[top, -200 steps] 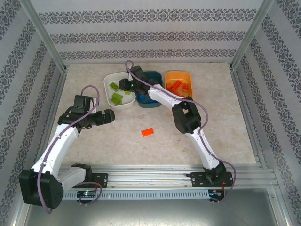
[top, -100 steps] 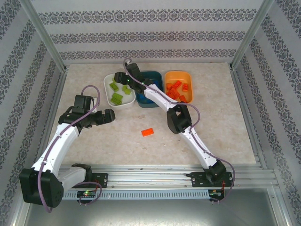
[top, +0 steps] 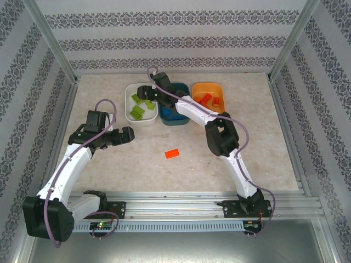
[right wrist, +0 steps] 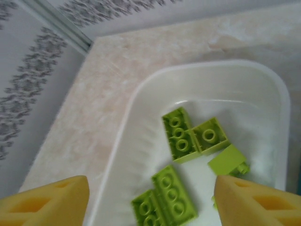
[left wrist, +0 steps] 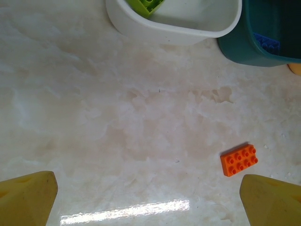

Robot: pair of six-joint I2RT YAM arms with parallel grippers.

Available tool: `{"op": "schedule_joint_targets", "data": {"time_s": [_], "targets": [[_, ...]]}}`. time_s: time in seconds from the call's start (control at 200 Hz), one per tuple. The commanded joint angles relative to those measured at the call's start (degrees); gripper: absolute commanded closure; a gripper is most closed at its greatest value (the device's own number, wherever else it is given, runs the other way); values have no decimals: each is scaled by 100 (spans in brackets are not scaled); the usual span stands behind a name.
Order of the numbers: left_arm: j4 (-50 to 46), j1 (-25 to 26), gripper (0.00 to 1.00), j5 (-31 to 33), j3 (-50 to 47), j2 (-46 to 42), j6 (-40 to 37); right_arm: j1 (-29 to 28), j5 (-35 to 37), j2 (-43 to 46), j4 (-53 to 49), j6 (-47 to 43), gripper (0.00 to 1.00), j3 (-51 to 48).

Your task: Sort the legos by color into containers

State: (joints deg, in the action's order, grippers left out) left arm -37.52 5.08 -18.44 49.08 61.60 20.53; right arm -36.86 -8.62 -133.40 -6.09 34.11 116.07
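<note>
The desk (top: 109, 164) carries three containers in a row at its far side: the white bowl (top: 143, 121), the teal bowl (top: 176, 120) and the orange bowl (top: 207, 86). My right hand (top: 141, 91) hangs over the white bowl, fingers spread, grasping nothing. My left hand (top: 127, 134) hovers above bare desk, released and empty. Lime legos (right wrist: 181, 136) lie in the white bowl. One orange lego (top: 172, 154) lies alone on the desk, near my left hand.
</note>
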Motion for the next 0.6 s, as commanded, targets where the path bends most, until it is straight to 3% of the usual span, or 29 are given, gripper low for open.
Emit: {"op": "schedule_joint_targets", "data": {"time_s": [0.0,0.085,0.14,0.395,0.6], "targets": [[349,-87,0,-382,-114,-170,-53,74,-55,1305,589,-202,23,-1025],[456,-97,0,-501,-173,-276,-38,202,-152,2120,745,-242,14,-1940],[493,-88,0,-542,-203,-323,-41,275,-264,2577,592,-320,2,-2368],[674,-86,0,-1002,-291,-246,19,355,-442,4253,-1310,-1085,2,-3512],[776,-92,0,-1403,-304,8,73,303,-409,4838,-2931,-1097,2,-3957]]}}
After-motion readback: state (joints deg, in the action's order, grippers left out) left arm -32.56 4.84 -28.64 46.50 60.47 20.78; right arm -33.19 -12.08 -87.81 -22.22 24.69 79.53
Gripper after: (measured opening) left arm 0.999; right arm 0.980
